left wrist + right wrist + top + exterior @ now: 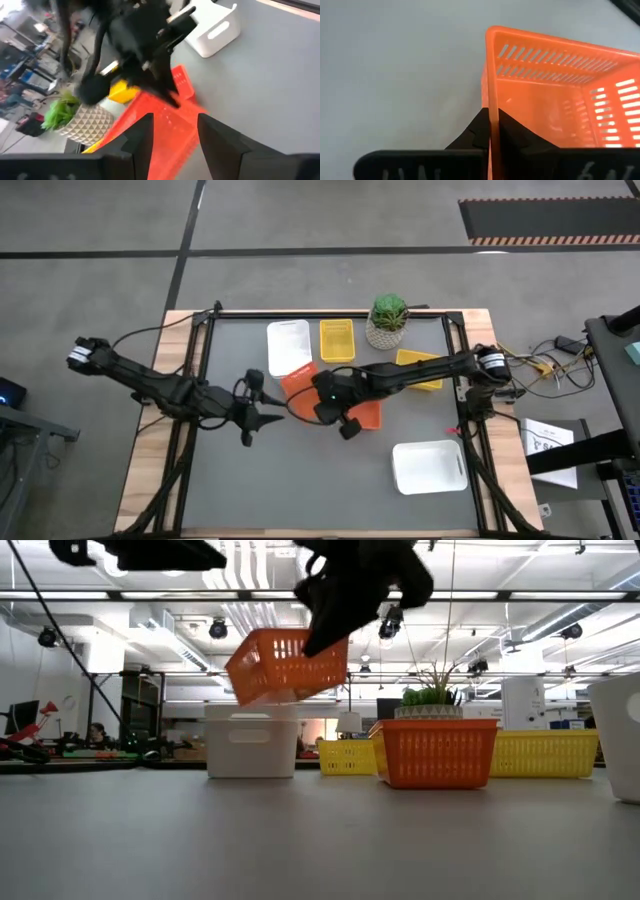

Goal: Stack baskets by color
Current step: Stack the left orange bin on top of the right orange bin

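Tool one, your left tool [268, 420]: two dark fingers parted and released, nothing between them, hanging over the grey bench [300, 490] left of centre, its tips pointed toward the lifted basket.

Item: lifted orange perforated plastic basket [283, 664], tilted, clear of the bench in the low view. You see it pinched by one wall.

Tool two, your right tool [490, 131]: clenched on that basket's rim, one finger inside the wall and one outside, near the middle of the bench, just right of the left tool.

Item: white shallow rectangular plastic basket [288, 347], resting at the far side of the bench, left of the yellow one.

Item: second orange perforated basket [437, 752], upright on the bench, below and to the right of the lifted one in the low view.

Item: yellow perforated plastic basket [337, 339], far side, between the white basket and the plant.

Item: green plant in a woven white pot [387, 322], far edge, just right of that yellow basket.

Item: second yellow basket [421, 370], partly covered by your right arm, near the bench's right side.

Item: larger white plastic basket [429, 466], near right corner, well apart from the rest.
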